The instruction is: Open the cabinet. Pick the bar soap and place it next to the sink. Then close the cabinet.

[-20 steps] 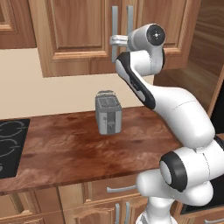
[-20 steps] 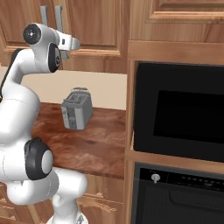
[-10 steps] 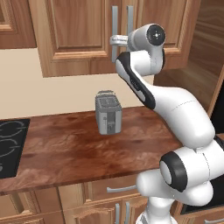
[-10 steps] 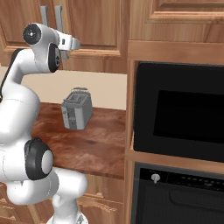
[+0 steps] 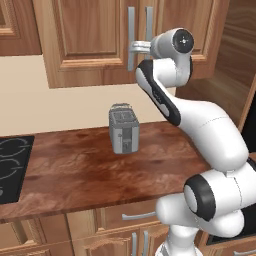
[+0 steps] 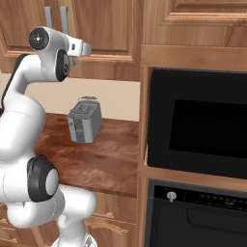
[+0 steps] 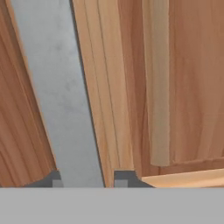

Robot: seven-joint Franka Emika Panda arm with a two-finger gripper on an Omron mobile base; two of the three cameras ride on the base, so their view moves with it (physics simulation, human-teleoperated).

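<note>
Brown wooden kitchen fronts fill the left base view: the wide brown wall cabinet (image 5: 130, 40) hangs shut over a reddish-brown countertop (image 5: 75, 165) bearing a grey toaster (image 5: 123, 128), and the two-finger gripper (image 5: 133, 47) reaches the right grey bar handle (image 5: 131, 37). From the right base camera, the hand sits at the handles beside a black oven (image 6: 198, 120). At the hand camera, dark fingertips (image 7: 124, 177) straddle that bar, narrow; whether they pinch is unclear. Opening is underway; next, a pull outward. Soap presumably hides inside.
</note>
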